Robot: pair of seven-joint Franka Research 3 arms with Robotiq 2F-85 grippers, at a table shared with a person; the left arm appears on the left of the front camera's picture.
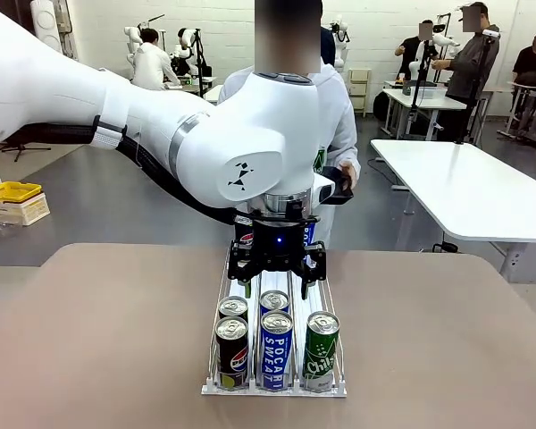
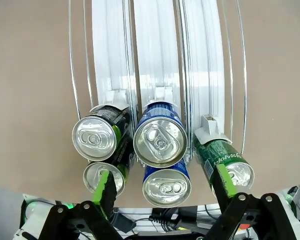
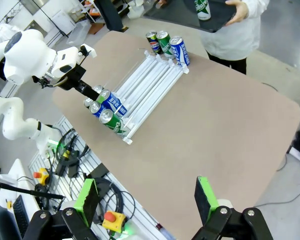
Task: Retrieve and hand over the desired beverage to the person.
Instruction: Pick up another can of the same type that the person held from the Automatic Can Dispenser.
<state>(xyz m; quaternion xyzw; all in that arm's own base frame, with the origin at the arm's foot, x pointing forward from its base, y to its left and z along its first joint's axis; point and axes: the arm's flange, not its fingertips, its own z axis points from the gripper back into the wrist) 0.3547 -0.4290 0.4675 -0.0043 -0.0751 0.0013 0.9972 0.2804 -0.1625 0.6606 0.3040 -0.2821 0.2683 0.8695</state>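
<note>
The flat light-brown surface (image 1: 89,340) holds a white wire rack with three lanes (image 1: 272,391). At its near end stand a black Pepsi can (image 1: 232,353), a blue Pocari Sweat can (image 1: 276,349) and a green soda can (image 1: 321,349). The left end effector (image 1: 278,279) hangs just above them, fingers spread wide and empty. The right end effector (image 3: 146,182) is high over the surface, also spread and empty. The person in a white jacket (image 1: 335,107) stands at the far side with a flat black tray (image 3: 175,15). The room has a grey floor and a long white table (image 1: 464,188).
</note>
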